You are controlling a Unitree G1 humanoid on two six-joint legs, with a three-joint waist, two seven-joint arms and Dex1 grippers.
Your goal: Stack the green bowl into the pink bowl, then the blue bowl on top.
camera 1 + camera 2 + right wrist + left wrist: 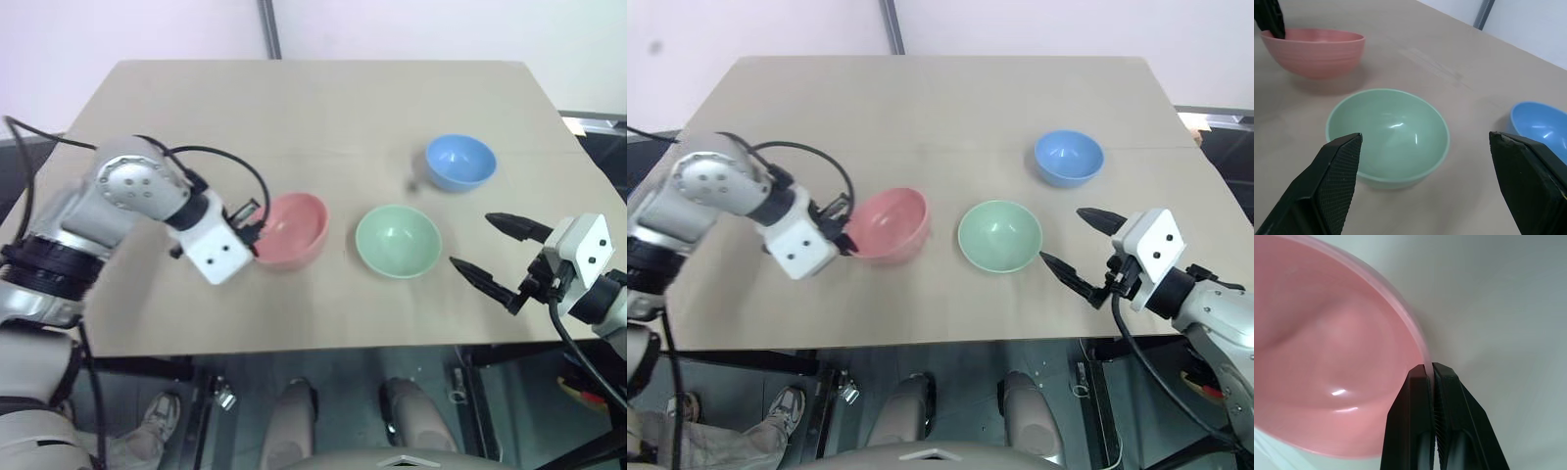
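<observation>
Tabletop (323, 117): pink bowl (294, 227) tilted rightward, rim pinched by left fingers (1422, 382); right fingers (1337, 171) spread

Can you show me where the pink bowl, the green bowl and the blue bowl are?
pink bowl (294, 227): left eye view, on its inside.
green bowl (397, 239): left eye view, on its inside bottom.
blue bowl (460, 160): left eye view, on its inside.

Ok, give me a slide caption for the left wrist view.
Left gripper pinching the rim of the pink bowl above the table.
</observation>
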